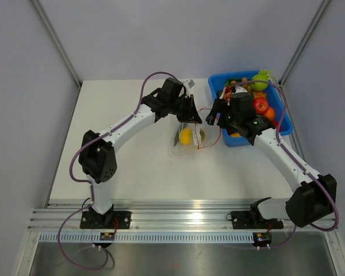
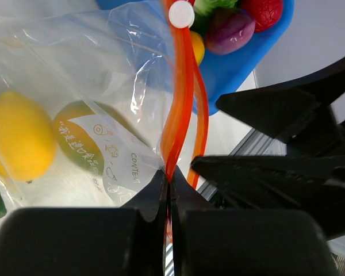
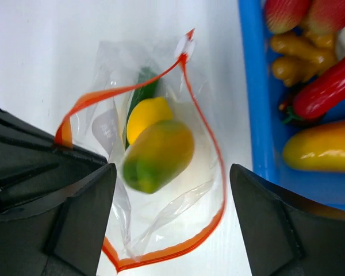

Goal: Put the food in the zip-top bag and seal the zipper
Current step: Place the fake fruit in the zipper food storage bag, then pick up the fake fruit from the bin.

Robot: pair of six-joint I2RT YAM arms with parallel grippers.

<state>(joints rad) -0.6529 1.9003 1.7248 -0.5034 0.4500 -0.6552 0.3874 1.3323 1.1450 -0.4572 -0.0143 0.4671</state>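
Clear crinkly glossy plastic bag (image 3: pixel 161 230)

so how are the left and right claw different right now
The left claw is shut, pinching the zipper; the right claw is open, gripping nothing. The left claw sits at the edge of the bag; the right claw hangs above its open mouth, over a yellow-green fruit. Both are black.

Left arm (image 1: pixel 129 123) and right arm (image 1: pixel 282 152): white links, bulky black joint housings (image 1: pixel 99 158), black wrists. A purple cable (image 1: pixel 75 167) loops along each arm at lower left and lower right. Black base plates (image 1: pixel 106 220) at frame bottom. Left gripper fingers (image 2: pixel 149 198) and right gripper fingers (image 3: pixel 75 213): matte black, wedge-shaped.
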